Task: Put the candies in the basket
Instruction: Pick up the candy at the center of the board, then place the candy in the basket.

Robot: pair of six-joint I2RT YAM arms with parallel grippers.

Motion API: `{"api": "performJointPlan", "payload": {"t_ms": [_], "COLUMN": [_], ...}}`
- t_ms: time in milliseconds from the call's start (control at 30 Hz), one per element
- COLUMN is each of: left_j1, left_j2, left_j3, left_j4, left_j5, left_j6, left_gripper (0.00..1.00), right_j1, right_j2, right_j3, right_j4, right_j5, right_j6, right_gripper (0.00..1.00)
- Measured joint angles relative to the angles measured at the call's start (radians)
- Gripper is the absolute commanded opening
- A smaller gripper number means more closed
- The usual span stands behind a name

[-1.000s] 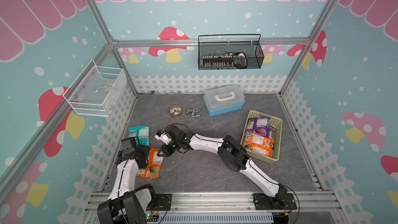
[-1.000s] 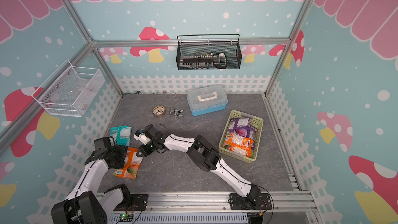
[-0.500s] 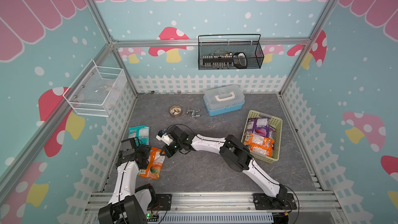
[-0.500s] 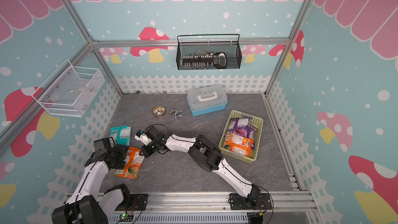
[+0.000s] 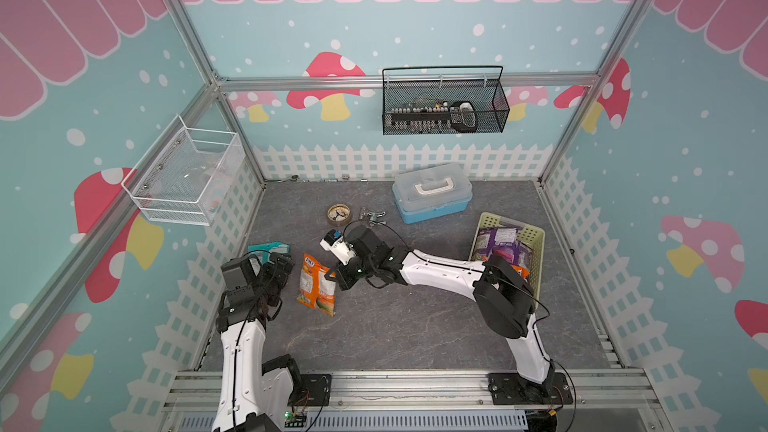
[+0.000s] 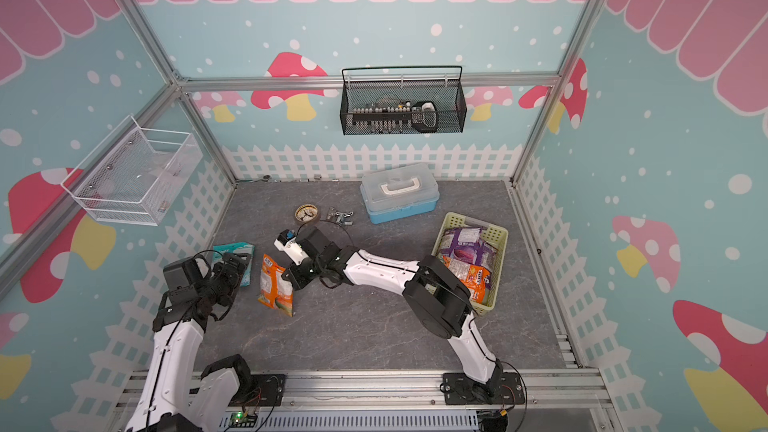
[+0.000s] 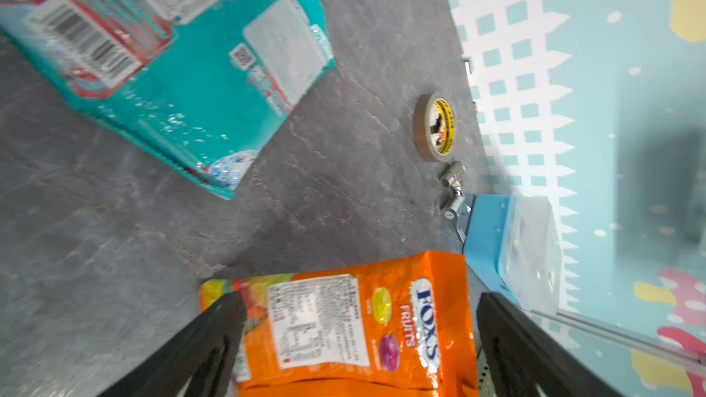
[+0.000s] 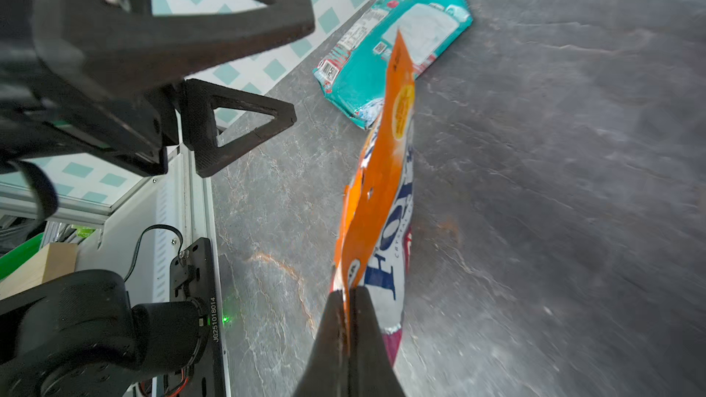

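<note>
**While the pinch holds, lift first, then swing**

Since your right gripper (image 8: 348, 294) is pressed together on the thin edge seam of the orange candy bag (image 8: 382, 169), you have only a small bite on crinkly film, so raise it smoothly, no jerks. The bag stands edge-on at the left of the table (image 5: 395, 326); I can't tell whether its lower end is clear.

Just beside it your left gripper (image 5: 279, 266) is spread wide, holding nothing. Back it off so it doesn't snag. The teal bag (image 5: 266, 249) lies flat behind it, likely next.

Well apart on the right is the basket (image 5: 537, 259), with a purple bag (image 6: 465, 243) and a second orange bag (image 6: 471, 278) inside. Clear the rim high, then let go low.
</note>
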Motion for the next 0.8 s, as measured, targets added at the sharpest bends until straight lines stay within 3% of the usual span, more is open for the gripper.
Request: {"api": "performJointPlan", "payload": {"t_ms": [133, 267, 600, 800], "left_j1": [-0.025, -0.11, -0.482, -0.552], "left_j2": [-0.01, -0.02, 0.144, 0.262], "left_j3": [-0.002, -0.007, 0.104, 0.133], "left_j4": [0.066, 0.147, 0.201, 0.224], "left_j5": [0.131, 0.229, 0.228, 0.243], "left_j6": [0.061, 0.098, 0.253, 0.317], "left_gripper": [0.99, 0.99, 0.99, 0.99], "right_j1": [-0.058, -0.113, -0.251, -0.352], "right_j2": [-0.131, -0.279, -0.682, -0.881], "right_j3": [-0.101, -0.197, -0.419, -0.497], "right_j4": [-0.007, -0.014, -0.085, -0.171], "right_j5": [0.054, 0.113, 0.282, 0.41], "right_j6": [0.01, 0.023, 0.053, 0.072], "right_gripper": [0.0, 0.0, 0.0, 0.0]}}
